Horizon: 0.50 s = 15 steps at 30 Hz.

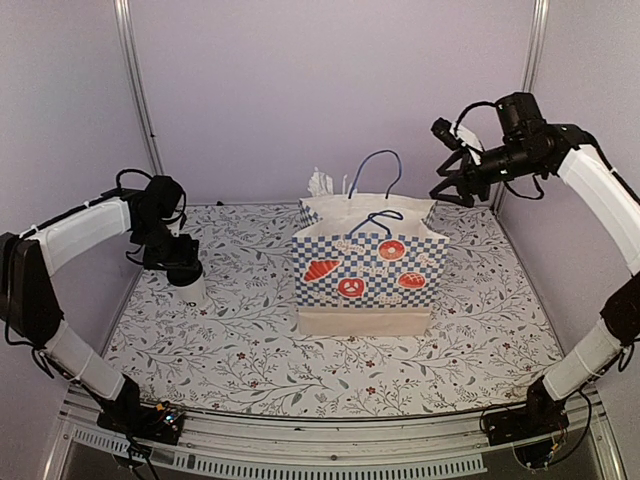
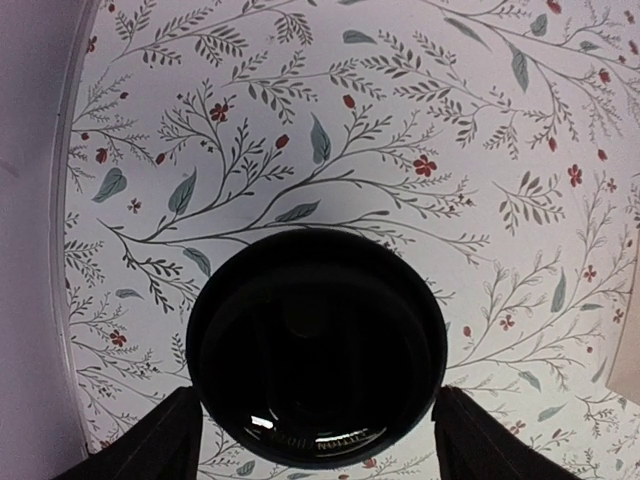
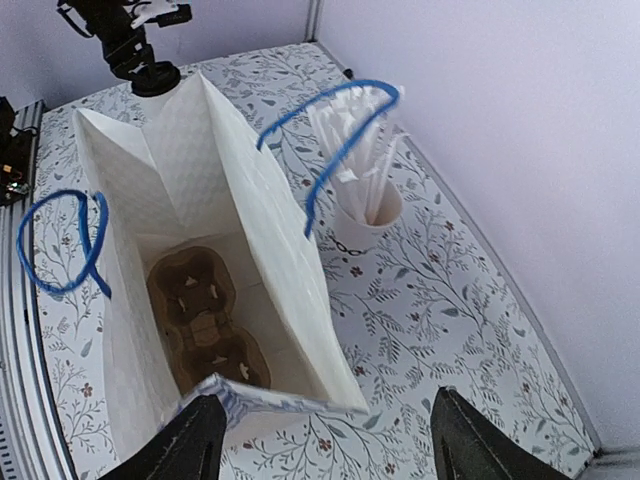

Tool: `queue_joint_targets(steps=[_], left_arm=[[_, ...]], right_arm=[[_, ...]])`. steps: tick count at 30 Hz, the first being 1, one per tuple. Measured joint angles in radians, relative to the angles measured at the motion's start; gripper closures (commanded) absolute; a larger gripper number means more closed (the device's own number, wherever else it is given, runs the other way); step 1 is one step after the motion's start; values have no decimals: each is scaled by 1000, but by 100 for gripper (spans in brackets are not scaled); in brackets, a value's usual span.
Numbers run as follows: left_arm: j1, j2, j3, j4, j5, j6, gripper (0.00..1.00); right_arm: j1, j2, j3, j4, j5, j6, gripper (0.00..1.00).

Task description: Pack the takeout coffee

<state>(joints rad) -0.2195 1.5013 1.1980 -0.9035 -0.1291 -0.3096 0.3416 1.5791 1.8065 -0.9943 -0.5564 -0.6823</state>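
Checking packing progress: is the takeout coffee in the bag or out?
Out. The takeout coffee stands on the table, left of the bag; the bag's inside shows only a brown carrier.

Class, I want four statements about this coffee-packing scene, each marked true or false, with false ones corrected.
1. The brown cup carrier lies at the bottom of the paper bag. True.
2. The takeout coffee is already in the bag. False: it stands on the table beside it.
3. The fingers of the left hand flank the coffee's black lid. True.
4. The right hand grips the cup of straws. False: it is open and empty, above the bag.
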Motion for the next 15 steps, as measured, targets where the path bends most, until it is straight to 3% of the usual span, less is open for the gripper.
queue_joint_targets(steps=[6, 11, 15], left_arm=[[7, 47, 18, -3, -13, 11, 22], [16, 61, 32, -3, -14, 25, 32], [19, 72, 45, -3, -7, 33, 38]], right_arm=[[-204, -259, -362, 172, -23, 49, 25], [-235, -322, -622, 295, -41, 87, 25], [-256, -328, -728, 365, -64, 117, 25]])
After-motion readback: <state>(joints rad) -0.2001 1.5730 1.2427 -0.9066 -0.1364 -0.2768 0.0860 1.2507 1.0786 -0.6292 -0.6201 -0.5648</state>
